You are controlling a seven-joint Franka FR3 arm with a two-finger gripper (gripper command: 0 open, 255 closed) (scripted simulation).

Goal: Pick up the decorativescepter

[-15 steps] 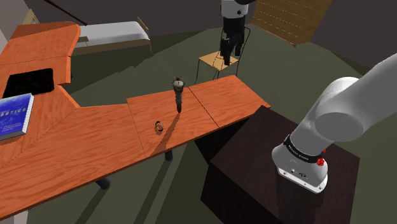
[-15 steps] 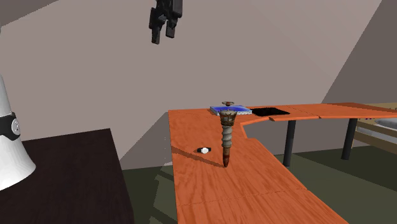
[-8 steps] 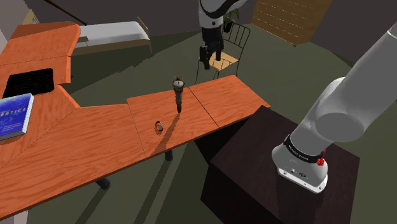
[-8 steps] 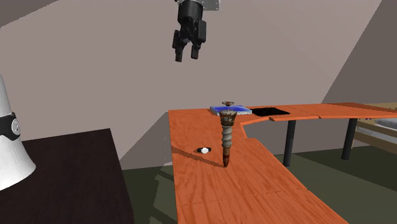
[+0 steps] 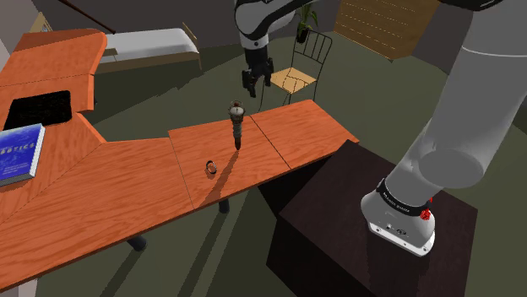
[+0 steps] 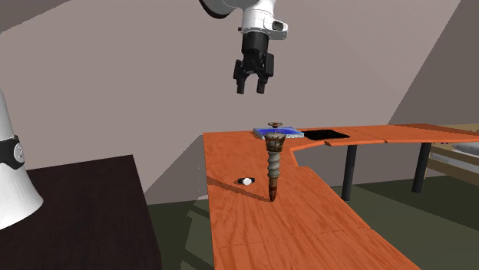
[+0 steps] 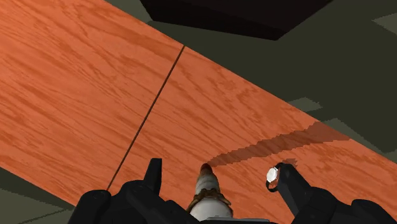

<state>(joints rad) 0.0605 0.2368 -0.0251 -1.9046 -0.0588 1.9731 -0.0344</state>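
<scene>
The decorative scepter [image 5: 237, 126] stands upright on its tip on the orange wooden desk [image 5: 110, 194], a brownish ribbed shaft with a flat top piece [image 6: 274, 165]. My black gripper [image 5: 252, 91] hangs in the air above it, pointing down, clearly apart from it [image 6: 251, 88]. Its fingers are open and hold nothing. In the wrist view the scepter [image 7: 207, 191] shows between the spread fingers of the gripper [image 7: 219, 170], with the desk [image 7: 76, 83] far below.
A small white ring-like piece [image 5: 210, 166] lies on the desk near the scepter [image 6: 246, 181] [image 7: 272, 174]. A blue book [image 5: 19, 152] lies at the desk's far end by a black cutout [image 5: 38, 108]. A chair [image 5: 296, 76] stands behind the desk. The dark stand [image 5: 363, 228] adjoins it.
The gripper has swung toward the shoulder view's left and come lower, from over the chair to above the scepter. The scepter and ring have not moved.
</scene>
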